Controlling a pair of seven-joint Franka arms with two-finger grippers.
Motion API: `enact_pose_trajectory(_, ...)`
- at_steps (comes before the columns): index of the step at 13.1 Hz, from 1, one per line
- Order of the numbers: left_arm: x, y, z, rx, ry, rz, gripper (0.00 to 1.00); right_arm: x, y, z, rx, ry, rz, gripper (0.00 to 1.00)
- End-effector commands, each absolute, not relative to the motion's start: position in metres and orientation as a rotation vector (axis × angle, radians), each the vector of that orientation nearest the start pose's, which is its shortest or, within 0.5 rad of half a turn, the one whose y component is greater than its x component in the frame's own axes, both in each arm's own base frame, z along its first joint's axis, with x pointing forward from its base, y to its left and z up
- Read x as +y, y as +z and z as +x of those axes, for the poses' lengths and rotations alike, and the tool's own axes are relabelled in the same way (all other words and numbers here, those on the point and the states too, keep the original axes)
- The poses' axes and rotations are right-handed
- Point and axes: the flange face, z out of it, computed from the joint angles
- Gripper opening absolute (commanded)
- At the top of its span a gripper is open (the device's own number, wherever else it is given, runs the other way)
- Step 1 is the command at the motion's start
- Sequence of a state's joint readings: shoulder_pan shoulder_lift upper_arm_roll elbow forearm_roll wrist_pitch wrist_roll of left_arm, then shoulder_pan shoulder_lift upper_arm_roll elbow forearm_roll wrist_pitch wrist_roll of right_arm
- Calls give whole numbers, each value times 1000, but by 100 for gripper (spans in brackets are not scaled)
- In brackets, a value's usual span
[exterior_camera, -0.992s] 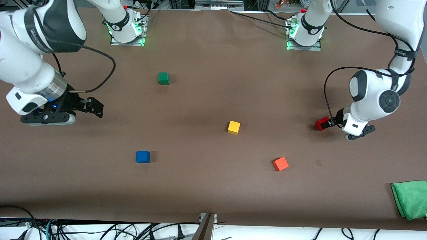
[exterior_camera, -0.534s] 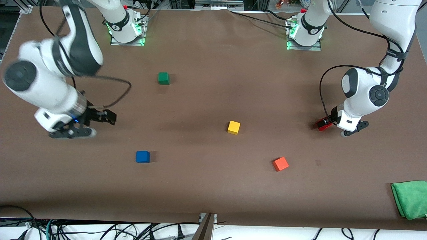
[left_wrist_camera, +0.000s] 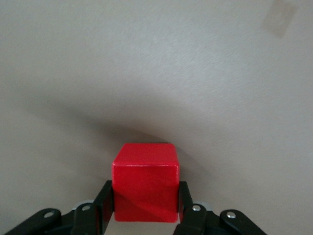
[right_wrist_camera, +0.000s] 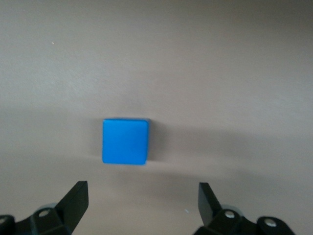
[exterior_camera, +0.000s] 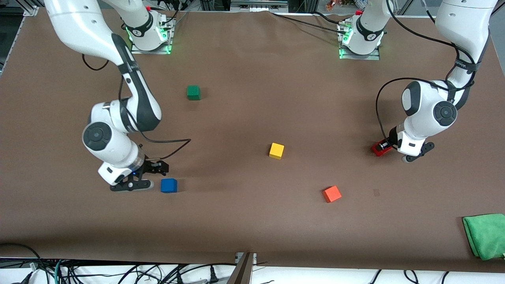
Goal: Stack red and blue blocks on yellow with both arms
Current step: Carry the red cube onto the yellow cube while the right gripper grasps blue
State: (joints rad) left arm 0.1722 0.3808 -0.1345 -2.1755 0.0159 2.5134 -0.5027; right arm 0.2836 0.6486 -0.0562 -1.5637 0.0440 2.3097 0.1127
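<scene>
The red block (exterior_camera: 379, 148) is at the left arm's end of the table, held between the fingers of my left gripper (exterior_camera: 384, 148). In the left wrist view the red block (left_wrist_camera: 145, 182) sits between the two black fingers, which press its sides. The blue block (exterior_camera: 169, 185) lies on the table toward the right arm's end. My right gripper (exterior_camera: 156, 169) is open just beside and above it; in the right wrist view the blue block (right_wrist_camera: 125, 141) lies ahead of the spread fingers (right_wrist_camera: 76, 198). The yellow block (exterior_camera: 276, 150) stands alone near the table's middle.
A dark green cube (exterior_camera: 193, 92) lies nearer the robot bases. An orange cube (exterior_camera: 331, 194) lies nearer the front camera than the yellow block. A green cloth (exterior_camera: 485, 235) lies at the table's corner at the left arm's end.
My right arm has swung in from the table's end and down, so its open gripper is now beside the blue block. My left gripper has stayed at the red block, shifting slightly.
</scene>
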Motion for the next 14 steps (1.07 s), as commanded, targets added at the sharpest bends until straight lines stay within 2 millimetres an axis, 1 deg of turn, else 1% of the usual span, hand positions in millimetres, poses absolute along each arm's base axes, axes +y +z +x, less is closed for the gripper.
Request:
enact_pose_trajectory(1,-24,257,583,-749,55,-3098,13,176,249,717,-109,-154,-3059,99)
enact_pose_trajectory(3,-86,292,598,-586,93,-3132,7,178,233,723,-110,-152,-3060,99)
enact_pose_trajectory(4,-121,311,603,-493,104,-3143,7,178,225,726,-101,-186,-3054,98)
enact_pose_trajectory(6,-199,338,603,-299,145,-3156,7,181,211,727,-101,-204,-3049,95)
enact_pose_trajectory(7,-239,346,598,-199,148,-3163,7,181,208,727,-107,-198,-3052,92)
enact_pose_trajectory(8,-279,345,588,-100,145,-3170,7,181,208,727,-109,-198,-3052,87)
enact_pose_trajectory(9,-311,345,579,-13,134,-3173,8,181,204,726,-114,-192,-3054,79)
enact_pose_trajectory(11,-373,334,561,170,107,-3145,8,181,206,726,-111,-177,-3054,52)
enact_pose_trajectory(12,-397,325,554,236,100,-3129,9,180,209,726,-107,-172,-3053,40)
enact_pose_trajectory(13,-414,313,549,276,101,-3119,14,180,211,724,-109,-142,-3056,28)
enact_pose_trajectory(14,-425,303,549,305,96,-3108,16,181,220,723,-113,-98,-3061,19)
